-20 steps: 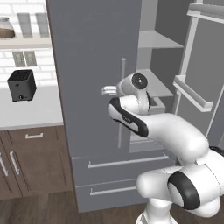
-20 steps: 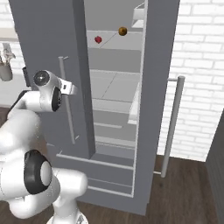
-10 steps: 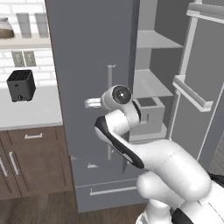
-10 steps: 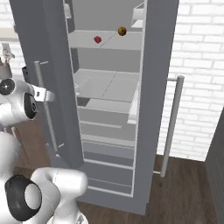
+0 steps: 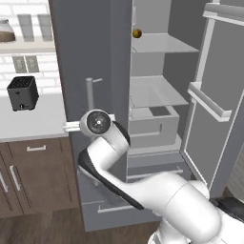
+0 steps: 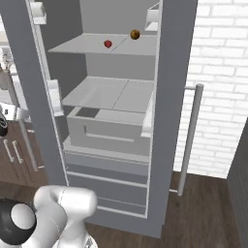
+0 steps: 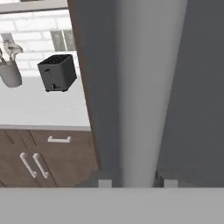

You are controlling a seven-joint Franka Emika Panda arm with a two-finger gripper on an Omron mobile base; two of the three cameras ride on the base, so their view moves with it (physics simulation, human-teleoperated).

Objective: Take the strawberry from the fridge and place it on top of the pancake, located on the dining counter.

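Position: my gripper (image 7: pixel 136 183) straddles the pale vertical handle (image 7: pixel 140 109) of the left fridge (image 5: pixel 86 47) door, with one fingertip on each side of the bar. The jaws stand partly apart, not much wider than the bar. A thin strip of shadow shows between each tip and the handle, and I cannot tell whether the pads press on it or only bracket it.

Fridge: both doors stand open, and the pale shelves and an inner drawer (image 6: pixel 109 128) are exposed.

Strawberry (image 6: pixel 108 43): it sits on the upper shelf (image 6: pixel 77 44), towards the middle, untouched and well apart from my gripper. An orange-brown fruit (image 6: pixel 135 34) lies near it on the same shelf, further back and to the right.

Surroundings: a black toaster (image 7: pixel 57 72) stands on the white worktop (image 7: pixel 39 109) left of the fridge, above brown cabinets (image 7: pixel 43 157). A grey utensil holder (image 7: pixel 10 72) stands left of the toaster.
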